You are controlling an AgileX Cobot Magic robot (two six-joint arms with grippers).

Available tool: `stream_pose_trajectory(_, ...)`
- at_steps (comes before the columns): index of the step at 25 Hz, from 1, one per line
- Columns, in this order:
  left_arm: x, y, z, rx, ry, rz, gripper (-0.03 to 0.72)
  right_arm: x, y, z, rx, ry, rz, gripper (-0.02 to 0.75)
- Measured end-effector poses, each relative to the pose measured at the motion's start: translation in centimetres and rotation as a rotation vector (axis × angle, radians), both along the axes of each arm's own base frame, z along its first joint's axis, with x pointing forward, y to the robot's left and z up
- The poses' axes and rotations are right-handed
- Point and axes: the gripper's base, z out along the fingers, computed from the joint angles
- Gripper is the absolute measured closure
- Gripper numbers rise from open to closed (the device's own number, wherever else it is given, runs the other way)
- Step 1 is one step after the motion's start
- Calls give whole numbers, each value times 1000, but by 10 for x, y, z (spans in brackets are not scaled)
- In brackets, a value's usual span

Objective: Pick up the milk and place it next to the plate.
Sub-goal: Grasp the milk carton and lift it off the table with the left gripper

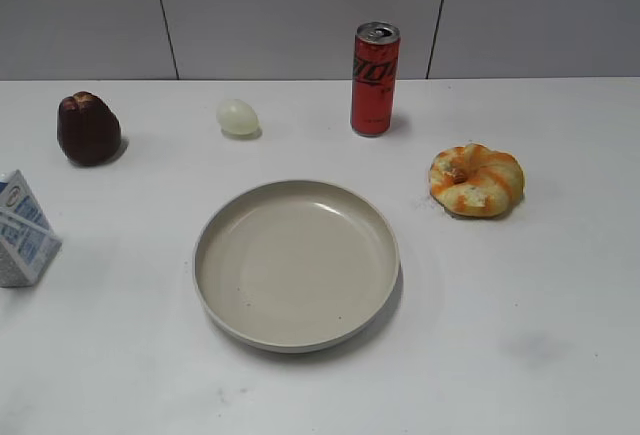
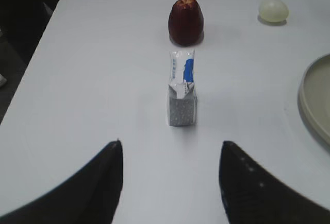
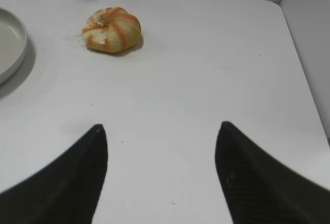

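Observation:
The milk [image 1: 22, 230], a small white carton with blue print, stands at the far left edge of the exterior view, left of the plate [image 1: 296, 262]. In the left wrist view the milk [image 2: 182, 96] stands straight ahead of my open, empty left gripper [image 2: 170, 149], a short way beyond the fingertips. The plate's rim [image 2: 315, 100] shows at the right edge of that view. My right gripper [image 3: 161, 131] is open and empty over bare table, with the plate's rim [image 3: 11, 44] at its far left. Neither gripper shows in the exterior view.
A dark red apple-like fruit [image 1: 88, 128] and a pale egg [image 1: 238, 117] sit at the back left. A red can [image 1: 374, 79] stands behind the plate. A glazed bun [image 1: 477, 180] lies to the right. The table's left edge [image 2: 31, 64] is well away from the milk.

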Motion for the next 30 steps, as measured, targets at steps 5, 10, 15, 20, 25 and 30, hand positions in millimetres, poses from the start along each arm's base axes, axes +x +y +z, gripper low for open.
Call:
stream_pose_trajectory(5, 64, -3, -6, -10, 150, -1, 29, 0, 0, 0, 0, 0, 0, 241)
stream_pose_trajectory(10, 131, -4, -22, 15, 303, -7, 22, 0, 0, 0, 0, 0, 0, 241)
stream_pose_trajectory(15, 189, -5, -44, 31, 422, -15, 31, 0, 0, 0, 0, 0, 0, 241)
stream_pose_trajectory(20, 222, -6, -80, 55, 572, -37, 45, 0, 0, 0, 0, 0, 0, 241)
stream_pose_trajectory(25, 238, -6, -114, 75, 698, -49, 78, 0, 0, 0, 0, 0, 0, 241)
stream_pose_trajectory(30, 244, -5, -131, 81, 745, -53, 134, 0, 0, 0, 0, 0, 0, 241)
